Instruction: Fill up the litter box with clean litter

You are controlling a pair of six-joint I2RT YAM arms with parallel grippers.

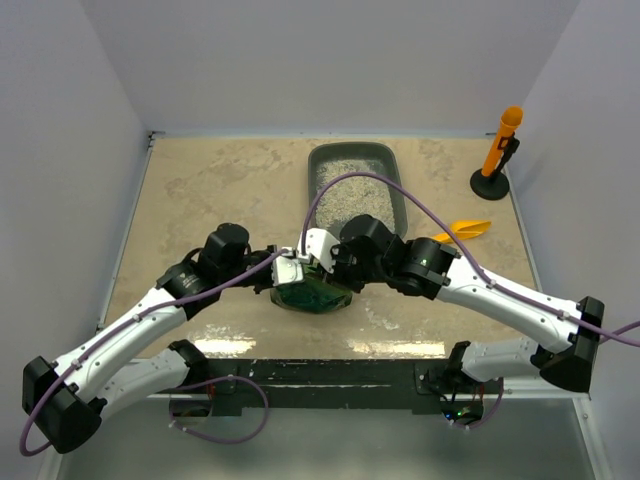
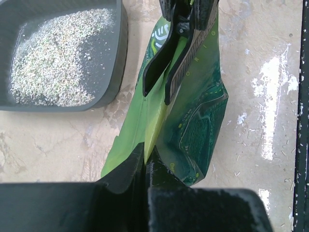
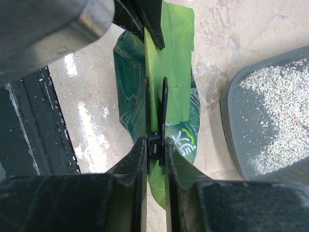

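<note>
Litter box first: the shallow dark grey rectangular plastic tray (image 1: 399, 180) sits toward the far side of the beige mottled stone-look tabletop (image 1: 215, 190), a little right of centre. Fine pale whitish-grey granules of clean litter (image 1: 352, 192) cover much of its floor, with bare grey plastic at the edges, and a few grains lie scattered on the table near it.

Just in front of the tray's near end, both arms meet over a glossy green printed bag (image 1: 312, 295). The left gripper (image 2: 146, 162) is clamped tight on one end of the bag's thin light-green upper edge. The right gripper (image 3: 155, 104) is around the same flattened edge at the opposite end, its fingers open on either side of the plastic.

An orange scoop (image 1: 462, 230) lies to the right of the tray, and an orange-handled tool on a black base (image 1: 496, 155) stands in the far right corner.
</note>
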